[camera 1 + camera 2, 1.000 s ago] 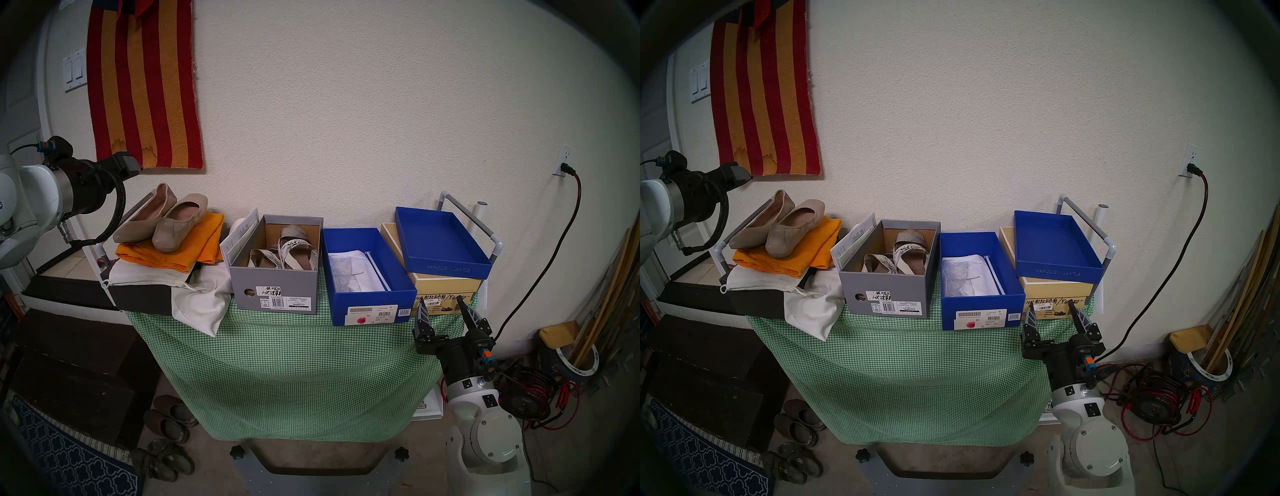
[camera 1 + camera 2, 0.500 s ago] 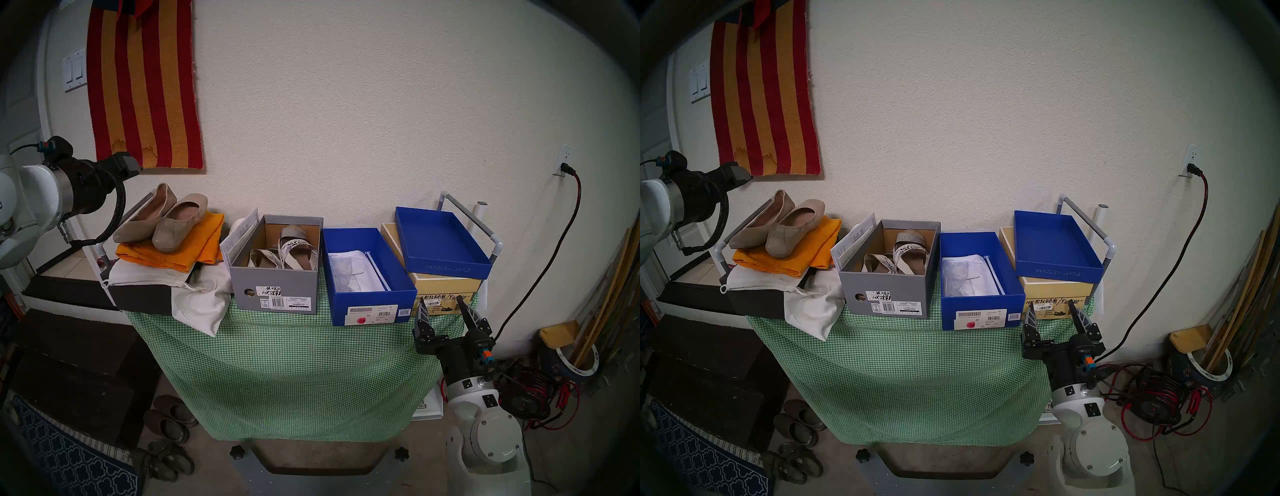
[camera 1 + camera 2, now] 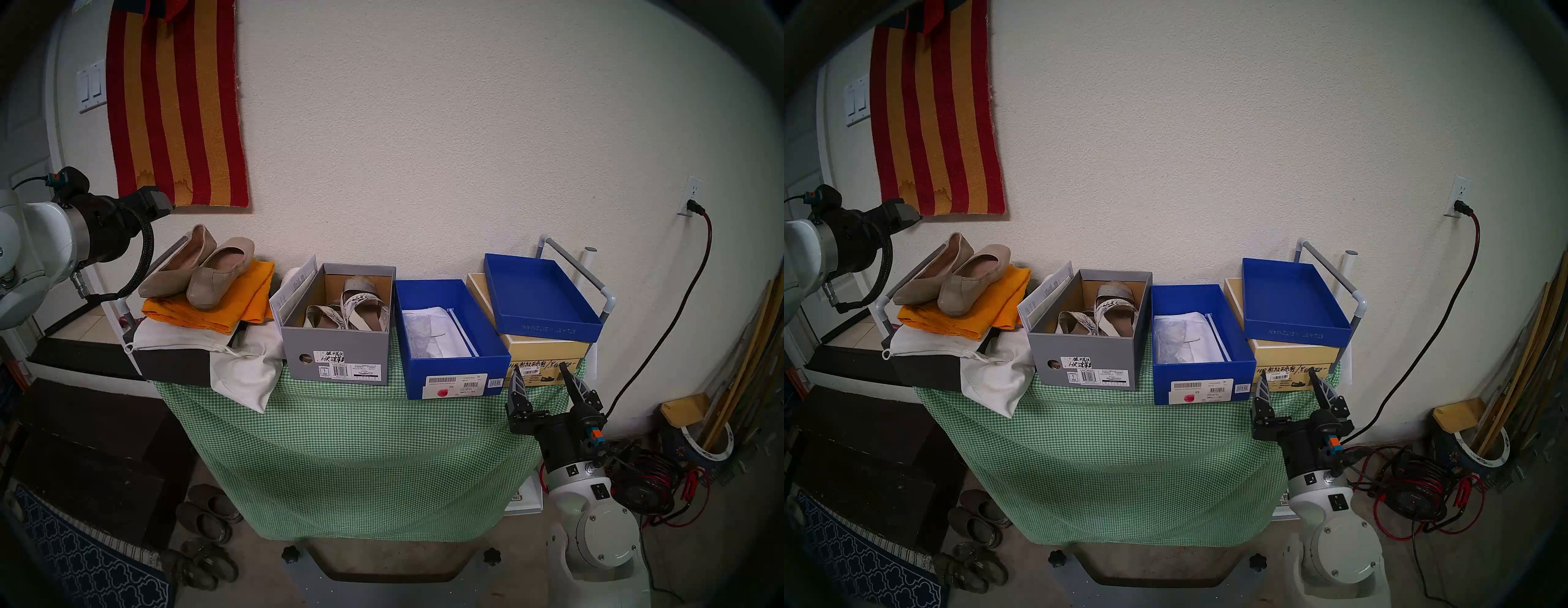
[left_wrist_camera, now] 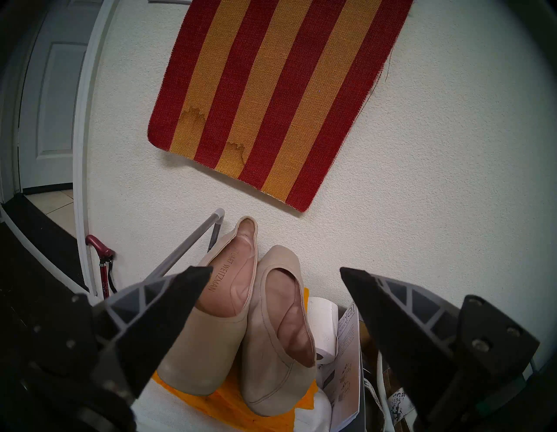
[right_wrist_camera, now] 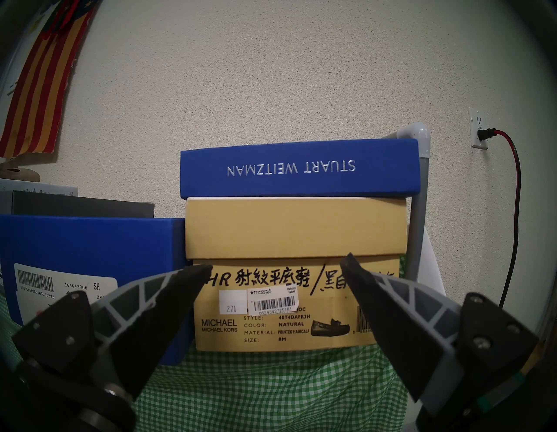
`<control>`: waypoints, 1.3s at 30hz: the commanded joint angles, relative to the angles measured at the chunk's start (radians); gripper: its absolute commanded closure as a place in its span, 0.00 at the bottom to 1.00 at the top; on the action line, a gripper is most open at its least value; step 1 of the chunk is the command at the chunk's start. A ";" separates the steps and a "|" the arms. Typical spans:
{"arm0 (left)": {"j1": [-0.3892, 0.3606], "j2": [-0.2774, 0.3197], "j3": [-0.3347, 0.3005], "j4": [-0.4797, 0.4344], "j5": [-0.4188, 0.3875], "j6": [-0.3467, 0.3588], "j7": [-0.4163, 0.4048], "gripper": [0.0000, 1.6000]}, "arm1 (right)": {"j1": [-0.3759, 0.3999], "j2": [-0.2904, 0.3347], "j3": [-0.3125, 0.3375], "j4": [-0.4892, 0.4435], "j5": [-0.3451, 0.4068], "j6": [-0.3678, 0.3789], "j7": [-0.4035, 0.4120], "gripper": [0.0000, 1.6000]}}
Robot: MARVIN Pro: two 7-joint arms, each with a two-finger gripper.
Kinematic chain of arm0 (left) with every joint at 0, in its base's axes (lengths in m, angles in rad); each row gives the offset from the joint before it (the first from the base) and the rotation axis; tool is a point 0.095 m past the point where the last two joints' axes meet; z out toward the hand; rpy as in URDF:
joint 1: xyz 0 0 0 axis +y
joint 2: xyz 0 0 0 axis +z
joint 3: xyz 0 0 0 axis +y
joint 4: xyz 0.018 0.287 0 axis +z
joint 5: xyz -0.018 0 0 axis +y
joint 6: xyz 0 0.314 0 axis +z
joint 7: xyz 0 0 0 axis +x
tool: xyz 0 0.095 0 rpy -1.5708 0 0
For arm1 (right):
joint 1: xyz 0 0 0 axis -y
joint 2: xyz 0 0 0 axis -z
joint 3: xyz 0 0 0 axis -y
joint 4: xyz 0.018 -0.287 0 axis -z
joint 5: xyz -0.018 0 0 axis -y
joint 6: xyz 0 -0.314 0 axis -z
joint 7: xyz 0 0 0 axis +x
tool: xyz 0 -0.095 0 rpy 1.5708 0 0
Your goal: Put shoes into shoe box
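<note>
Two beige ballet flats (image 3: 199, 271) lie side by side on an orange cloth (image 3: 250, 297) at the table's far left, the left one's toe towards me, the right one's away. In the left wrist view the shoes (image 4: 265, 347) are just below and ahead of my left gripper (image 4: 276, 270), which is open and empty above them. The deep blue shoe box (image 3: 454, 369) stands open right of centre, with white paper and clear plastic inside. My right gripper (image 3: 539, 368) is open and empty in front of the tan box, right of the blue box (image 5: 90, 241).
A grey VIONIC box (image 3: 335, 352) with white strappy sandals stands between the flats and the blue box. A shallow blue lid (image 3: 547, 327) rests on a tan box (image 3: 543, 352). A white bag (image 3: 246, 373) hangs over the green checked tablecloth (image 3: 360, 446). Grey pipe rails (image 3: 581, 267) flank the table.
</note>
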 commanded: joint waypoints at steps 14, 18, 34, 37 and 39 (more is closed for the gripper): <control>0.110 0.164 -0.197 0.239 0.040 0.301 -0.023 0.00 | 0.000 0.000 0.000 -0.001 0.000 0.000 0.000 0.00; 0.133 0.154 -0.195 0.278 0.023 0.361 -0.067 0.00 | 0.000 0.000 0.000 -0.001 0.000 0.000 0.000 0.00; 0.239 0.247 -0.362 0.415 0.267 0.677 -0.065 0.00 | 0.000 0.000 0.000 -0.001 0.000 0.000 0.000 0.00; 0.280 0.245 -0.408 0.424 0.300 0.715 -0.088 0.00 | 0.000 0.000 0.000 -0.001 0.000 0.000 0.000 0.00; 0.295 0.266 -0.430 0.429 0.328 0.771 -0.083 0.00 | 0.000 0.000 0.000 -0.001 0.000 0.000 0.000 0.00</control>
